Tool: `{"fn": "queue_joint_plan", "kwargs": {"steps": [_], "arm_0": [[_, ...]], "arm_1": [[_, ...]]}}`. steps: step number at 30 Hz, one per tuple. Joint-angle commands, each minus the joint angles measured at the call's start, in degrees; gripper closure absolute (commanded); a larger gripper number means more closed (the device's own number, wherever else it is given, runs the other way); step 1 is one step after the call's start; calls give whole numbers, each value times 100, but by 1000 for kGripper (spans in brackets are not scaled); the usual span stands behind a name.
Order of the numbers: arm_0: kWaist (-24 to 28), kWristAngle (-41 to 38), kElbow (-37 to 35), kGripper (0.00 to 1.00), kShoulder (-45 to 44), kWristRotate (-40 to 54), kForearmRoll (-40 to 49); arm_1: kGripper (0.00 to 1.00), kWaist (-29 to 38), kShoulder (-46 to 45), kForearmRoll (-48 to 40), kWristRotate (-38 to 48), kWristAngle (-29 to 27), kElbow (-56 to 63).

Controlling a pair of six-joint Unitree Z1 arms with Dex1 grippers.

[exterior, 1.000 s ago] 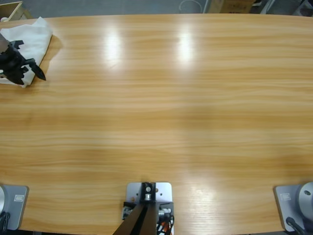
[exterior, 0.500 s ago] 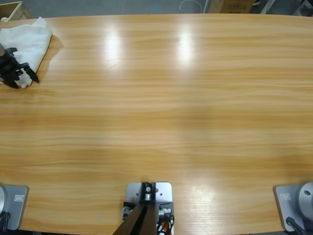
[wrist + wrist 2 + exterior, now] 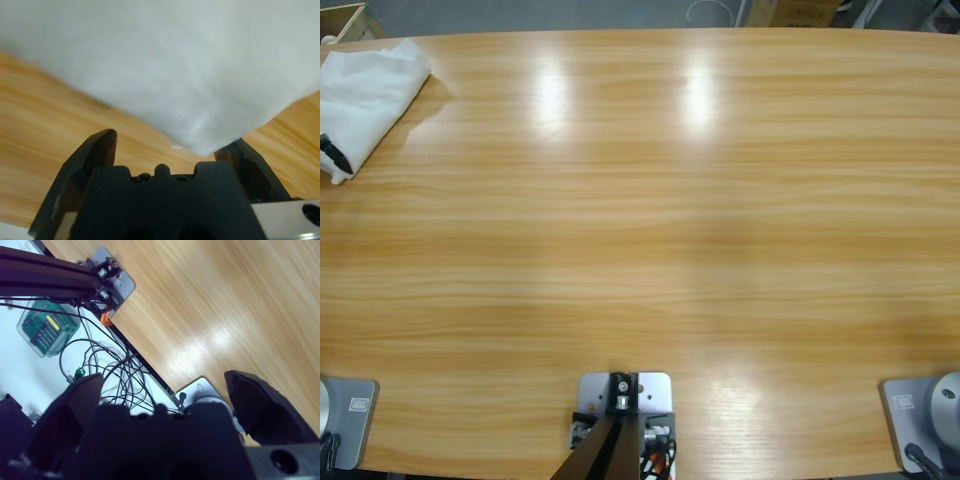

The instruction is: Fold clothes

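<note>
Cloth this soft will sag and slip, so with my left claw [image 3: 170, 145] spread apart over the folded white T-shirt [image 3: 365, 90] at the bench's [image 3: 650, 230] far left corner, I judge a hemmed edge the surest hold.

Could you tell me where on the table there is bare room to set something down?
Nearly all of the wooden table is bare, from its right edge across the middle to near the left edge. The only occupied patch is the far left corner, where the folded white T-shirt lies with the left gripper open at its near edge.
</note>
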Motion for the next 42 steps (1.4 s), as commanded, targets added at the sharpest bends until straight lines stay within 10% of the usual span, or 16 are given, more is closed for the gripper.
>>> {"fn": "queue_joint_plan", "kwargs": {"steps": [1,12,22,30,42], "arm_0": [[643,360,-68,280,-106,-8,118],[592,482,-168,280,-1449,-3,25],[-2141,383,-1787,280,-458,-347,29],[-1501,137,-6400,280,1731,-632,2729],[-780,-40,-6080,351,2337,-1574,3748]], "arm_1": [[0,73,135,596,57,72,163],[0,77,183,596,15,72,181],[0,143,68,596,29,188,198],[0,143,16,587,17,177,369],[0,143,148,552,-82,124,418]]}}
